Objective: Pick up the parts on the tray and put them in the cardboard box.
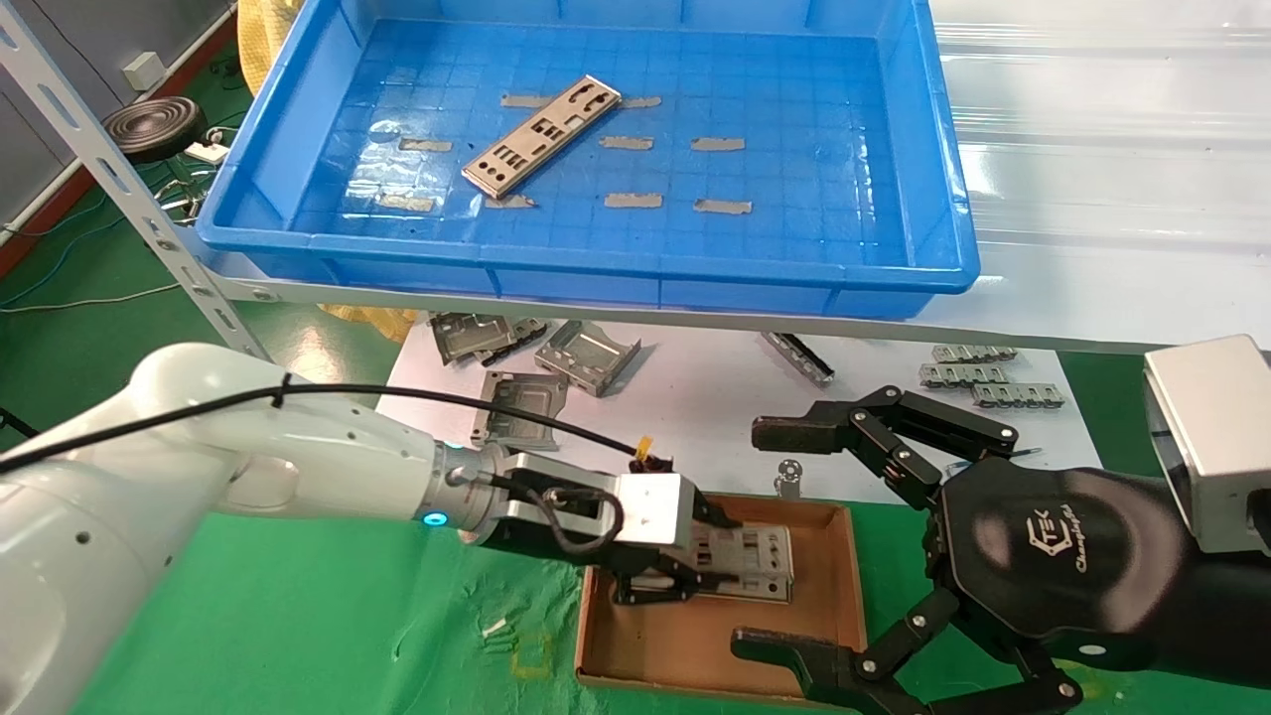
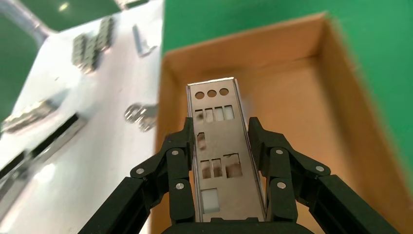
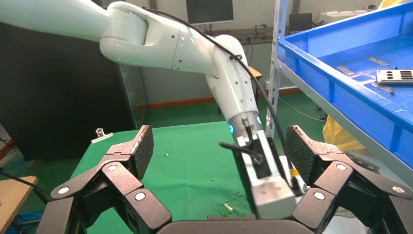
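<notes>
One silver punched plate (image 1: pixel 541 137) lies on the floor of the blue tray (image 1: pixel 635 278), left of its middle; the right wrist view shows this plate (image 3: pixel 394 76) on the tray (image 3: pixel 350 92) too. My left gripper (image 1: pixel 695 561) is shut on a second plate (image 1: pixel 752 558), holding it by its long edges just above the floor of the cardboard box (image 1: pixel 695 645). In the left wrist view the held plate (image 2: pixel 216 146) runs lengthwise between the fingers of the left gripper (image 2: pixel 221 127), over the box (image 2: pixel 292 97). My right gripper (image 1: pixel 760 541) hangs open and empty beside the box's right wall; its own view shows the right gripper (image 3: pixel 219 146) spread wide.
Folded grey brackets (image 1: pixel 586 356) and comb-like strips (image 1: pixel 978 382) lie on a white sheet below the tray's shelf. A small metal piece (image 1: pixel 789 477) sits just behind the box. A slanted shelf upright (image 1: pixel 129 199) stands at the left. Green cloth (image 1: pixel 298 616) covers the near table.
</notes>
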`<action>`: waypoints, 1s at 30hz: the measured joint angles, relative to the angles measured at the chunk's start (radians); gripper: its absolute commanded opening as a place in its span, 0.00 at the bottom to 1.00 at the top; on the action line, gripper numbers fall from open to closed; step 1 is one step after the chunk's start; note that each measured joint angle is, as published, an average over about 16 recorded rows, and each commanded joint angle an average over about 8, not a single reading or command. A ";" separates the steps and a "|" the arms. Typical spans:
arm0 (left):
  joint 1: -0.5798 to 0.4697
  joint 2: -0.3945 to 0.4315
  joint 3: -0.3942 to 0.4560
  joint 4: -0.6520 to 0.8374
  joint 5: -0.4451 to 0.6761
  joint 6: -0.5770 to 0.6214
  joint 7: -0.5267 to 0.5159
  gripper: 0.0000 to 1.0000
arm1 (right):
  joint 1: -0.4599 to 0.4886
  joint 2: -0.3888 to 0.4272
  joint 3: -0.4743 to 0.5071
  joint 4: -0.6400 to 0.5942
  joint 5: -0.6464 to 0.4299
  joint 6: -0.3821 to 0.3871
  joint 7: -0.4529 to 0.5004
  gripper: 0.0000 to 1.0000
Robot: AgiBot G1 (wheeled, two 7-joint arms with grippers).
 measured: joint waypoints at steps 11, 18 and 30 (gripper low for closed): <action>0.028 -0.001 0.074 -0.077 -0.043 -0.163 -0.038 1.00 | 0.000 0.000 0.000 0.000 0.000 0.000 0.000 1.00; 0.018 -0.005 0.115 -0.087 -0.077 -0.165 -0.060 1.00 | 0.000 0.000 0.000 0.000 0.000 0.000 0.000 1.00; -0.024 -0.022 0.130 -0.047 -0.172 -0.021 -0.084 1.00 | 0.000 0.000 0.000 0.000 0.000 0.000 0.000 1.00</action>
